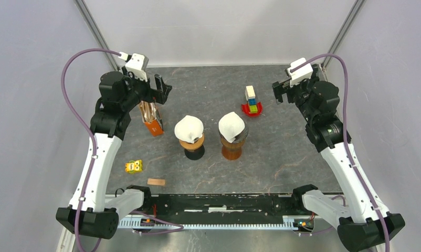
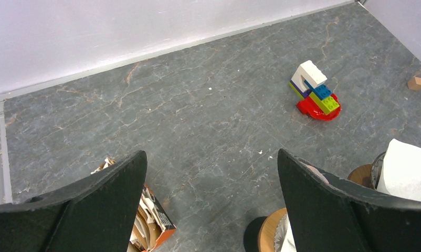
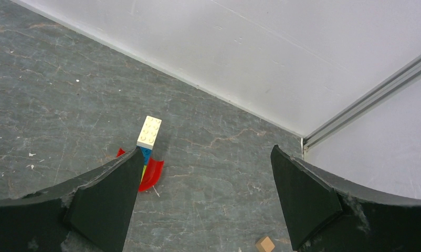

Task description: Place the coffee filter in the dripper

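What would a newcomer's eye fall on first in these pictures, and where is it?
Side by side at the table's middle stand the black-based dripper and the brown dripper, each topped by a white filter. Behind them on the right stands a colourful block stack. The left gripper and right gripper hang open over the far corners.

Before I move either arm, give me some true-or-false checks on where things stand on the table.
1. The left gripper and right gripper are both open and empty. True.
2. A filter tops the left dripper, a second filter the right dripper. True.
3. The brick stack stands beside the left arm. False: it stands far right, near the right gripper.
4. The orange box lies between the drippers. False: it stands left of them, near the left gripper.
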Tool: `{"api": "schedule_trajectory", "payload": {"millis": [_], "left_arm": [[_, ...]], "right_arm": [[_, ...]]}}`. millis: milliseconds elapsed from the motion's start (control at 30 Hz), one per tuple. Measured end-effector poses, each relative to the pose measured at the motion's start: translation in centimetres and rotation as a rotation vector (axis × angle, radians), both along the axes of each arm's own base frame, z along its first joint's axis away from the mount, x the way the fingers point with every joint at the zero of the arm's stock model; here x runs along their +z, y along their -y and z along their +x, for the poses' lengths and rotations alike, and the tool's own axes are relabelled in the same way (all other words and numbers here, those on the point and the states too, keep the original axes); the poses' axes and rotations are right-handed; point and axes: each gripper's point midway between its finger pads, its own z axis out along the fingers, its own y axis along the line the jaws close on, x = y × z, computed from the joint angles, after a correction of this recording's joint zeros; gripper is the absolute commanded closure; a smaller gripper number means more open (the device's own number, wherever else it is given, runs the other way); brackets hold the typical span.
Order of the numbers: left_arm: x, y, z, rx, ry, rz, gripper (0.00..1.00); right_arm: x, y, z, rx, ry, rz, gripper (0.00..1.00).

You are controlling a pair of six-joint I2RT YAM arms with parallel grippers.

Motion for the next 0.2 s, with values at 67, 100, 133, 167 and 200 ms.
{"api": "schedule_trajectory", "payload": {"millis": [67,100,133,167,200], "left_arm": [[0.0,0.0,0.0,0.0,0.0,0.0,0.0],[0.0,0.0,0.0,0.0,0.0,0.0,0.0],[0.0,0.0,0.0,0.0,0.0,0.0,0.0],[0.0,0.0,0.0,0.0,0.0,0.0,0.0],[0.0,0.0,0.0,0.0,0.0,0.0,0.0]], "right_arm": [[-0.05,-0.04,0.03,0.002,-0.002,0.001,0.02],[-0.07,-0.05,0.04,0.002,-0.002,0.001,0.02],[-0.08,-0.06,0.04,0.003,-0.003,0.001,0.02],[-0.09,-0.07,0.04,0.003,-0.003,0.002,0.02],[-0.09,-0.08,0.04,0.004,-0.003,0.002,0.02]]}}
